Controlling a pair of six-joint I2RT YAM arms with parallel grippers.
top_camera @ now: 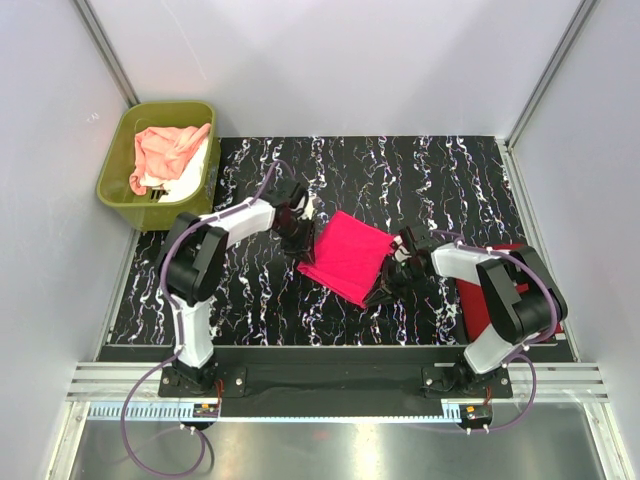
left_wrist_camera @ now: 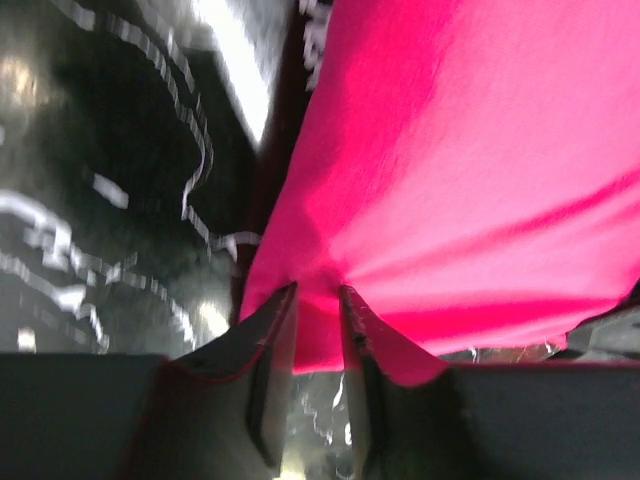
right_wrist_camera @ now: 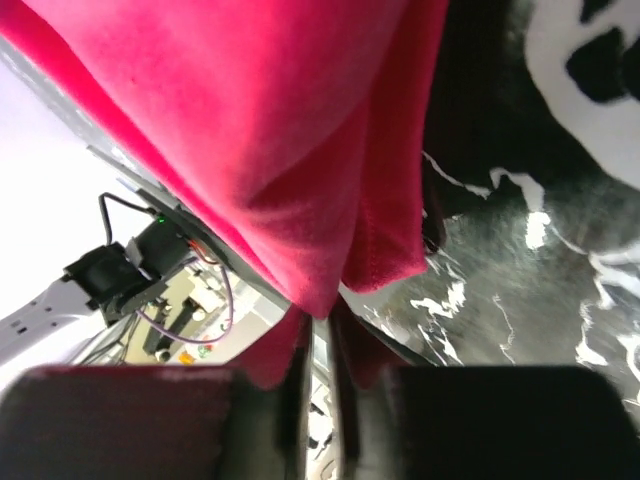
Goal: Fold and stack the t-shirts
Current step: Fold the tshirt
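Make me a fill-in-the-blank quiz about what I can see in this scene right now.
The olive-green plastic tub sits on the far ____ side. Inside it, beside a crumpled peach-pink cloth shirt, lies a ____ one. The soft hot pink cloth t-shirt is pinched by exactly ____ gripper: the right gripper. A dark red cloth shirt lies under the ____ arm.
Missing words: left; white; one; right.

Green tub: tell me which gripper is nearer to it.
Left. The left gripper is partly open at the hot pink shirt's tub-side edge, a short way right of the green tub; the right gripper holds the opposite edge, farther away.
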